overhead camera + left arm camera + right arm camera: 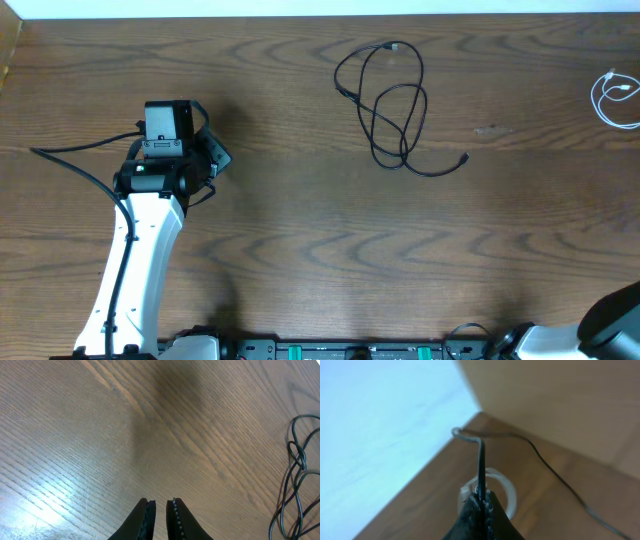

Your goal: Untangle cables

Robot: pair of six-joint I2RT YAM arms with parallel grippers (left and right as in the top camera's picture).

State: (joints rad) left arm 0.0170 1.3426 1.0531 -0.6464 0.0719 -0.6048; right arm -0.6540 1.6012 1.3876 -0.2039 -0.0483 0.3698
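Note:
A black cable (395,105) lies in tangled loops at the table's back middle, its plug ends free; it also shows at the right edge of the left wrist view (295,480). A thinner white cable (615,100) lies coiled at the far right. My left gripper (160,510) hovers over bare wood at the left (212,158), well left of the loops, jaws almost together with nothing between them. My right gripper (482,502) is shut on a thin black cable (480,460) that rises from the jaws, with a white coil (506,491) behind it. The right gripper is out of the overhead view.
The left arm's thick black wire (70,155) trails to the left. Part of the right arm (612,318) shows at the bottom right corner. The table's far edge (320,18) meets a pale surface. In the right wrist view a wooden corner edge (465,420) borders a pale area.

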